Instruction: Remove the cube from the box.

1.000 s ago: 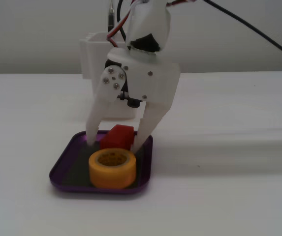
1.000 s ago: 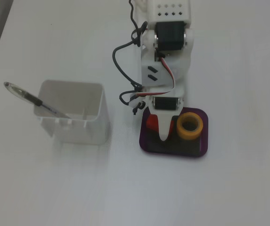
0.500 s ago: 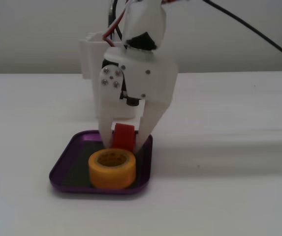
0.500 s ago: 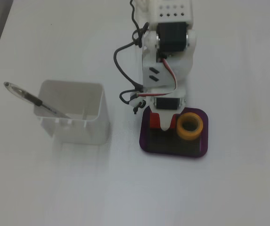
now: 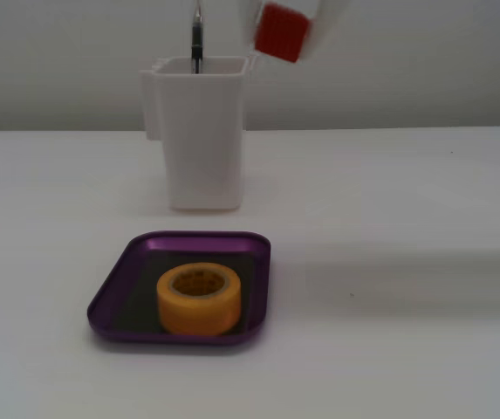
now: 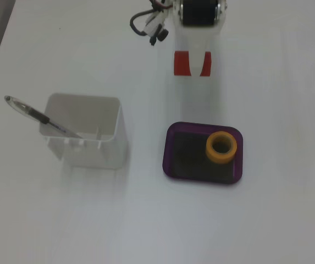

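yellow tape roll in box | white table | gripper pinching cube

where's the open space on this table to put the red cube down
The table is bare right of the purple tray, and in front of it and the white container. The tray holds the tape roll; the cube sits in the gripper.

- a bare desk-like test setup, not clearly home or lab: plain white tabletop against a blank pale wall
- tall white plastic container holding a pen, suggesting office use
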